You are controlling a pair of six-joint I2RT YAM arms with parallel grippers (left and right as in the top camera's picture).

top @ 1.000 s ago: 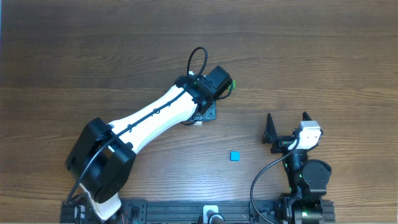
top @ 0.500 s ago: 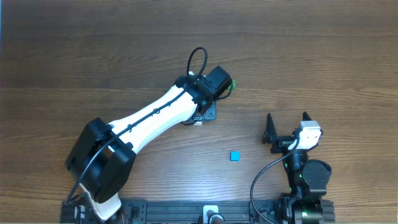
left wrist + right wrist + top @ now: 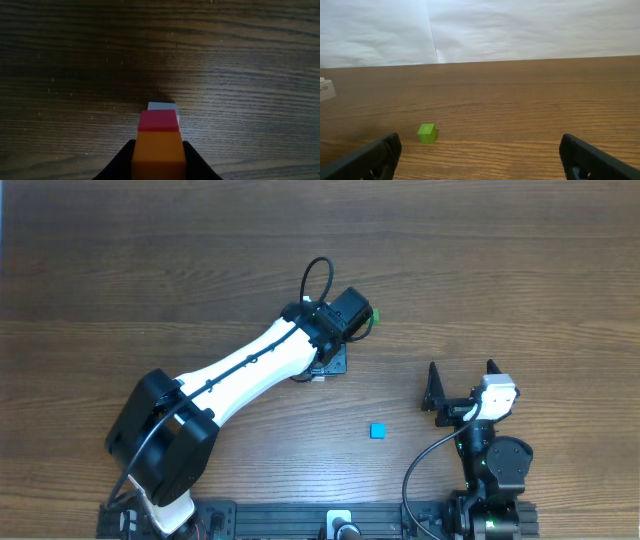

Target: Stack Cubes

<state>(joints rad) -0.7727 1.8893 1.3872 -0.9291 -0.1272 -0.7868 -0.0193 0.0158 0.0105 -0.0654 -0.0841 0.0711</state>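
Holding the orange cube in the left gripper, both fingers pressed on its two opposite sides, with no gap to see. Straight beyond it, in one line with it, a red cube and then a white cube, the sides matching closely. Probably a column of three, standing near the middle of the table, a little toward the far edge. Impossible to tell whether already resting on the red cube or hanging just above it. No long axis to consider with cubes; worth minding only the squareness of the sides, good as far as visible. Judged as the placing step almost done. Needs an opening straight apart and a vertical lift, not a sideways one, to avoid pushing the column over. Just beside the left gripper, on the side of the table's right edge, the green cube, apart from the column and much nearer to the left arm than to the right one. Close to the near edge of the table, more on the side of the right arm, the blue cube, alone. Right of the table's middle, the right gripper, spread wide, holding nothing and touching nothing, with the green cube well ahead of it.
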